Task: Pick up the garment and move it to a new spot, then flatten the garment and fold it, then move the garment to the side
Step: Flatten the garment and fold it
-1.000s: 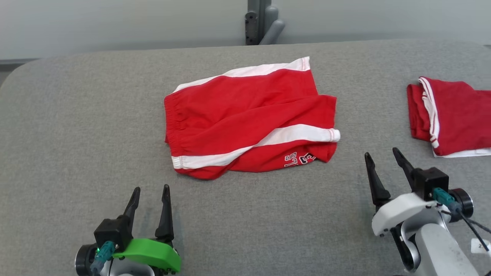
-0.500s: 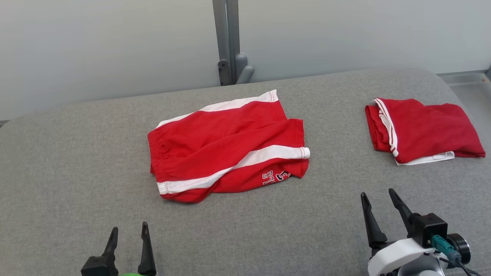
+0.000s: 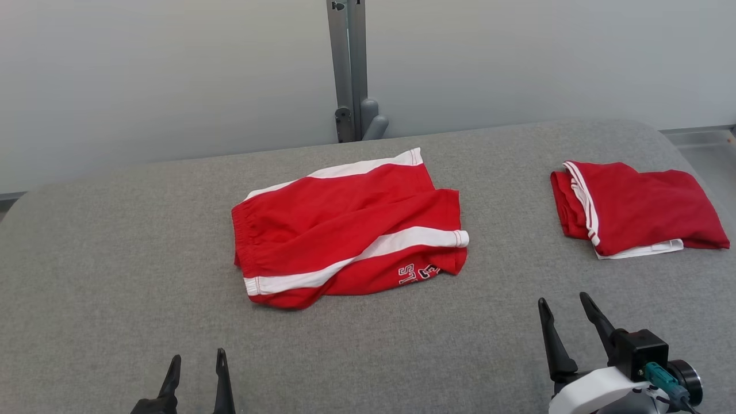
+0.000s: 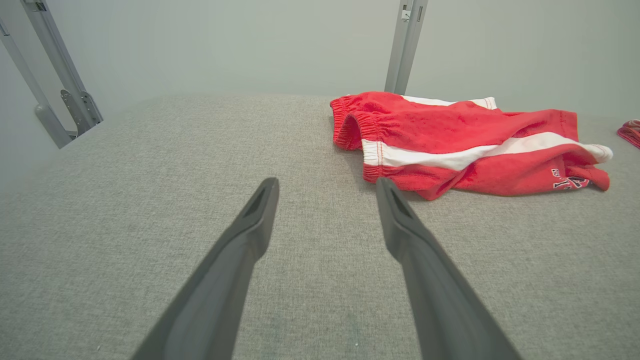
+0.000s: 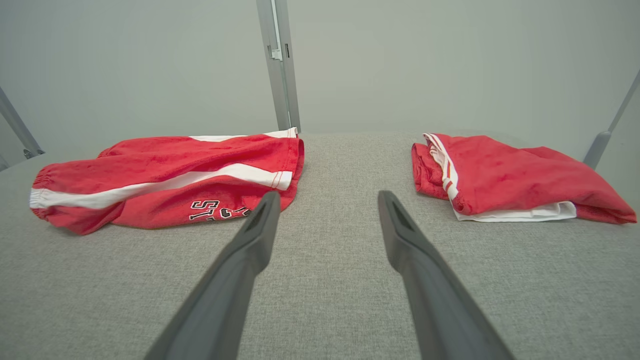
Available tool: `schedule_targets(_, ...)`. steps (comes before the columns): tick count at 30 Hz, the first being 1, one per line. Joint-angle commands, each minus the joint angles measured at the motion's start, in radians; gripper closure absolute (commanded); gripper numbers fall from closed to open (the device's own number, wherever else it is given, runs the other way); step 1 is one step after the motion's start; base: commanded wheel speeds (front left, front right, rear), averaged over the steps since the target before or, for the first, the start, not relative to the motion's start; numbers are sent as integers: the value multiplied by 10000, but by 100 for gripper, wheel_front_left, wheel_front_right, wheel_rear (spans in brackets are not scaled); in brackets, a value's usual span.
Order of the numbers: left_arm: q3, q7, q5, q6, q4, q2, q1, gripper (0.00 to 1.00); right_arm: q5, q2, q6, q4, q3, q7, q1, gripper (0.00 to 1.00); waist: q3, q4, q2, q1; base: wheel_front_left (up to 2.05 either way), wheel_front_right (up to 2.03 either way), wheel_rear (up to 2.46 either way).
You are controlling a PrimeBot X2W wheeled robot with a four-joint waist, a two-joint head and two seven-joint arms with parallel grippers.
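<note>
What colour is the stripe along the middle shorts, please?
White, on red shorts; clearest in the head view.

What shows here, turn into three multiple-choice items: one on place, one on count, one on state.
1. Where does the folded garment lie?
A. on top of the shorts
B. to the shorts' right, apart from them
C. to the shorts' left

2. How many red garments lie on the table?
A. one
B. two
C. three

3. How do the left gripper and the right gripper stand?
A. both open and empty
B. left shut on cloth
C. right shut on cloth

Key:
1 B: a strip of bare table parts the two.
2 B: only the shorts and the folded garment lie there.
3 A: each pair of fingers is spread, short of the cloth.
</note>
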Motion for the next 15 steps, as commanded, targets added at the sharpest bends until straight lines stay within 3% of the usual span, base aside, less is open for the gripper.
schedule_targets(1, -27, 2, 22, -27, -64, 38, 47, 0, 0, -13, -13, -32, 26, -30, 27, 0, 72, 17, -1, 1, 0, 0, 0)
schedule_targets(15, -259, 2, -305, -453, 397, 39, -1804, 0, 467, -8, -13, 261, 408, -30, -1382, 0, 1755, 237, -1, 1, 0, 0, 0)
